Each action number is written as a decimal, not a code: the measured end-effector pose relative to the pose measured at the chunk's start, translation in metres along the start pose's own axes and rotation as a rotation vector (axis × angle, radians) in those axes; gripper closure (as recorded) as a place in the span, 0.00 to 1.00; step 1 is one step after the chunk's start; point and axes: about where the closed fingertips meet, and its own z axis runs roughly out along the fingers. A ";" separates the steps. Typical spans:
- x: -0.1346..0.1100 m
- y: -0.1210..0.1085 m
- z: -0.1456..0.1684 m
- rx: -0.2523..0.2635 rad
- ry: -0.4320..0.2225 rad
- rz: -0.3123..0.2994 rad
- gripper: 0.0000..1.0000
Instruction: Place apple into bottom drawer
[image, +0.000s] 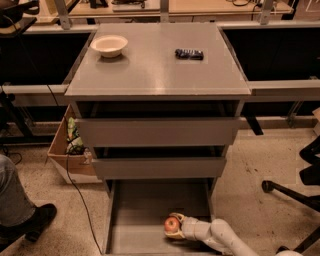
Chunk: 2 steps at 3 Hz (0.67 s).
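The apple (171, 224), small, round and red-orange, is inside the open bottom drawer (135, 210), near its right front part, low over or on the grey floor. My gripper (174, 226) reaches in from the lower right on a white arm and is around the apple, with one finger above it and one below. The two upper drawers (158, 132) show their flat front panels.
On the cabinet top stand a cream-white bowl (109, 45) at the back left and a dark wrapped snack (189, 53) at the back right. A cardboard box (67, 150) sits left of the cabinet. A person's leg and shoe (22, 217) are at lower left. Chair legs (295, 192) are at right.
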 end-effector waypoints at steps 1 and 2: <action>0.005 -0.002 0.002 0.001 0.000 0.012 0.04; 0.006 -0.003 0.002 0.004 0.003 0.015 0.00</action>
